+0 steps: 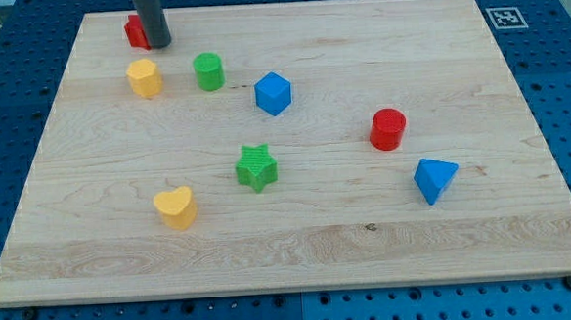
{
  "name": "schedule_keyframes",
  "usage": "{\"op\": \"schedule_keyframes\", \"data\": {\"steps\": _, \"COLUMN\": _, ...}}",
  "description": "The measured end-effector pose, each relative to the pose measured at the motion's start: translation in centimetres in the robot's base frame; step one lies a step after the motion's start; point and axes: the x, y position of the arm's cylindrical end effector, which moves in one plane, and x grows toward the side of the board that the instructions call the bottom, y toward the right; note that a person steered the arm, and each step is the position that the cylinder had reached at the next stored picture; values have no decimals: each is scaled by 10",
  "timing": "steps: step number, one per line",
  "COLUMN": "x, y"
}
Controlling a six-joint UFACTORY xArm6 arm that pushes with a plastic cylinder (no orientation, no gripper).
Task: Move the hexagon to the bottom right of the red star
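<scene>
The yellow hexagon (pixel 145 77) sits near the view's top left of the wooden board (pixel 299 228). The red star (pixel 136 32) lies just above it, close to the board's top edge, and is partly hidden by my rod. My tip (pixel 159 45) rests right beside the red star's right side, above and slightly right of the yellow hexagon. Whether the tip touches the star cannot be told.
A green cylinder (pixel 208 71) and a blue cube (pixel 273 93) lie right of the hexagon. A green star (pixel 257 167) and a yellow heart (pixel 176 207) sit lower down. A red cylinder (pixel 388 128) and a blue triangular block (pixel 434 179) are at the right.
</scene>
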Motion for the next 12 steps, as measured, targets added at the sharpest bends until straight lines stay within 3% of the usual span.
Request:
{"op": "schedule_keyframes", "data": {"steps": 9, "x": 53, "y": 32}}
{"op": "schedule_keyframes", "data": {"steps": 12, "x": 130, "y": 35}}
